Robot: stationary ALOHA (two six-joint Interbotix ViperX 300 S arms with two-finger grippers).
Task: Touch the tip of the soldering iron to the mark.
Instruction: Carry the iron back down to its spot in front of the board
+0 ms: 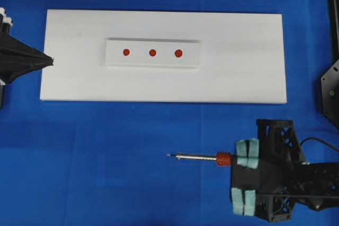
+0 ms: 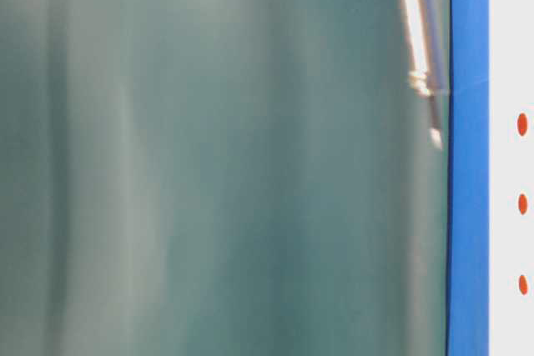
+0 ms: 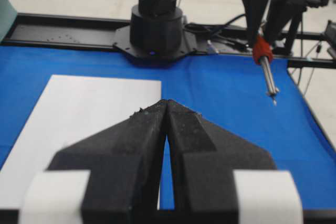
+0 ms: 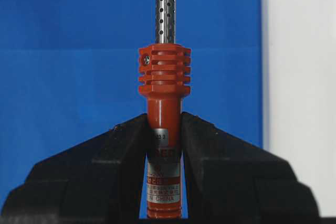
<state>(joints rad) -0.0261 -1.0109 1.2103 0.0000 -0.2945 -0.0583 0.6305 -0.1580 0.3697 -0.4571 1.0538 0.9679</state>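
While the left gripper (image 1: pixel 50 62) is parked at the left edge of the white board (image 1: pixel 74 78), jaws pressed together on nothing, the carry step is judged in hand. Three red marks (image 1: pixel 152 53) are seen on the raised strip (image 1: pixel 114 59) mid-board, untouched. Next move: the tip must be swung up to a mark and lowered. The soldering iron (image 1: pixel 198 157) is held over the blue worktop (image 1: pixel 106 157), well clear of the board, handle clamped in the right gripper (image 4: pixel 164 145), shaft pointing left.

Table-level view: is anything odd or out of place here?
Yes. A blurred teal-green surface fills most of it, leaving only the soldering iron shaft and three red marks at the right edge. Nothing looks spilled or damaged.
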